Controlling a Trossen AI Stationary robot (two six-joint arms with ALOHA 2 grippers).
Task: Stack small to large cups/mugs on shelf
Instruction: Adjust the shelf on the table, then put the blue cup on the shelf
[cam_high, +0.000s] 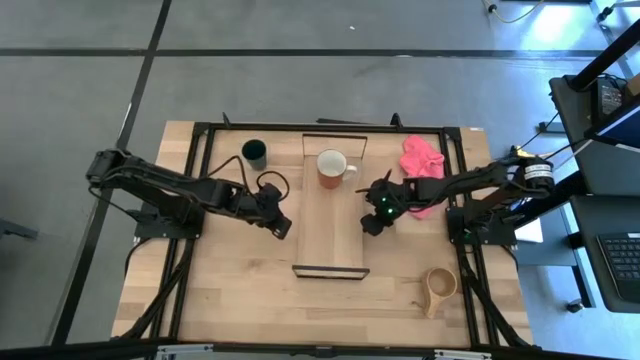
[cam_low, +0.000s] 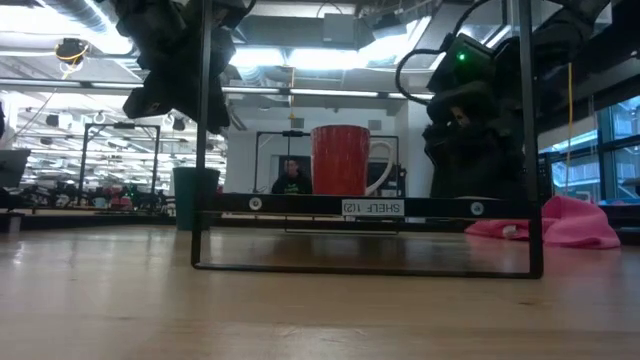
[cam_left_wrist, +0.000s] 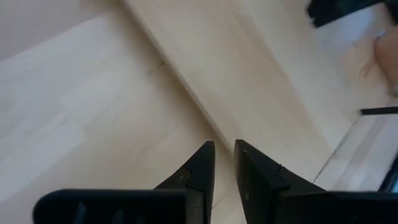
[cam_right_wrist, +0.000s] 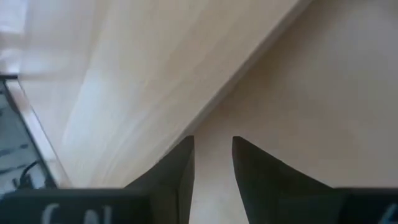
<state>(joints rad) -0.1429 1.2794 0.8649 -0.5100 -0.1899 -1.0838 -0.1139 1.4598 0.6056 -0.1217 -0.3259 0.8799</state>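
Orange mug (cam_high: 332, 167) on shelf (cam_high: 330, 235); green cup (cam_high: 255, 152) and wooden cup (cam_high: 438, 287) on surface. L gripper (cam_high: 283, 227) and R gripper (cam_high: 371, 222) flank shelf w/ jaws slightly apart, empty.

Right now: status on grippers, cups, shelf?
Left gripper and right gripper empty, flanking shelf. Orange mug on shelf; green cup and wooden cup on table. Nothing blocking.

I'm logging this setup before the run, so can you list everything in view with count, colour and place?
Mug: one, orange-brown, white inside, on the shelf's far end.
Cup: one, dark green, on the table left of the shelf.
Wooden cup: one, tan, handled, near right of the table.
Shelf: one, light wood, black frame ends, table centre.
Cloth: one, pink, far right.
Left hand: empty, jaws slightly apart, at the shelf's left edge.
Right hand: empty, jaws apart, at its right edge.
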